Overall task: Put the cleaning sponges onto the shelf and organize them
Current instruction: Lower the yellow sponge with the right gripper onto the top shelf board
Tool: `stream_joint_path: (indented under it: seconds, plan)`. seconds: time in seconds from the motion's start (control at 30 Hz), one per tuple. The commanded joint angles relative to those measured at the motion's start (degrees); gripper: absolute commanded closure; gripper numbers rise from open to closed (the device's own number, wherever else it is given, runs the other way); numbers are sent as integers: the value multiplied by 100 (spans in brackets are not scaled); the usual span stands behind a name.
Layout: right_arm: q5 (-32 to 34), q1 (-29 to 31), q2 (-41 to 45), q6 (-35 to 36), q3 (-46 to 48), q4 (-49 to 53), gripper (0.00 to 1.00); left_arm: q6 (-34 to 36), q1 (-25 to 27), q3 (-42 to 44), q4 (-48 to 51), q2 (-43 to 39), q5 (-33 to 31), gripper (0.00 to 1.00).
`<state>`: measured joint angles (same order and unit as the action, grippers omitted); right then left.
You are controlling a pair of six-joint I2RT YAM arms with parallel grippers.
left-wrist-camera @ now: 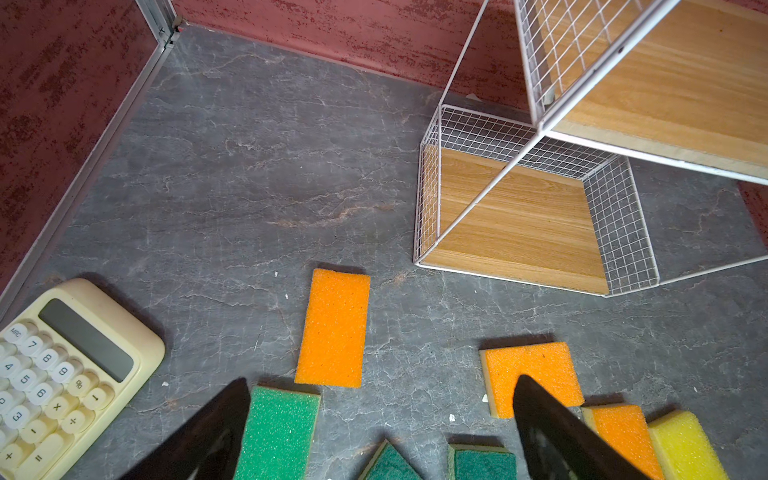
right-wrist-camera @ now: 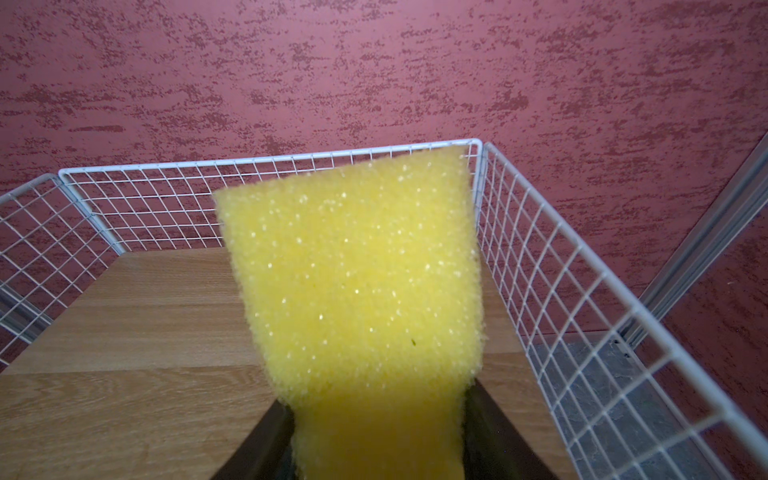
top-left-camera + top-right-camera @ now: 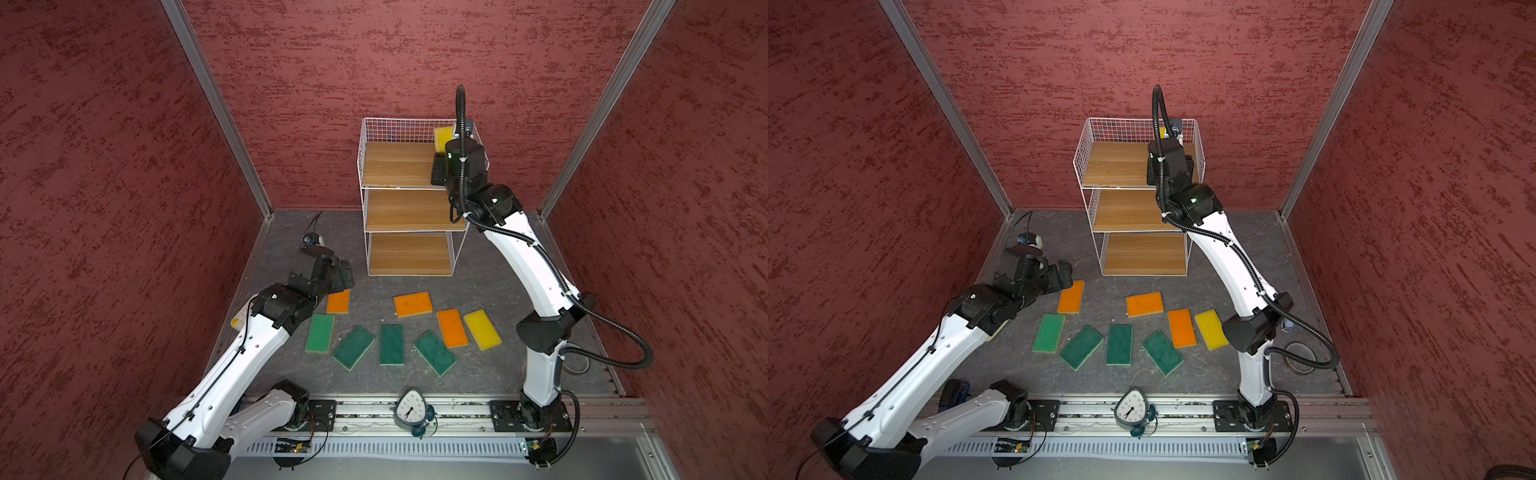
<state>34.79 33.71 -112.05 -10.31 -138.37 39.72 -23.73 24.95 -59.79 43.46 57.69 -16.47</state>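
The shelf [image 3: 405,166] [image 3: 1121,166] is a white wire rack with three wooden boards, standing at the back. My right gripper [image 2: 378,407] reaches over its top board, shut on a yellow sponge [image 2: 353,270] [image 3: 443,137] that it holds up short of the back right wire corner. On the floor in front lie three orange sponges [image 3: 338,301] [image 3: 413,304] [image 3: 452,327], another yellow sponge [image 3: 482,329] and several green sponges [image 3: 320,333] [image 3: 391,344]. My left gripper [image 1: 382,380] [image 3: 345,276] hangs open and empty above the floor, just beside the leftmost orange sponge [image 1: 334,328].
A cream calculator [image 1: 62,374] lies at the left, partly under my left arm. A small clock [image 3: 410,411] stands on the front rail. Red walls close in three sides. A ring-shaped object [image 3: 1300,357] lies by the right arm's base.
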Motion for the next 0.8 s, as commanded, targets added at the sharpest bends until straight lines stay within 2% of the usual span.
stream_joint_path:
  seconds: [0.0,0.17,0.4,0.77]
  plan:
    - [195,30,-71,-90,-153,232,44,-45,-58,63,-153,-31,100,1]
    - [280,30,-6,-112,-162,306,44,-79,-78,80,-198,22,178,1]
    - [181,30,-42,-33,-199,429,35,-124,-113,112,-215,67,210,1]
    - [178,30,-71,3,-205,431,29,-175,-183,129,-160,27,309,1]
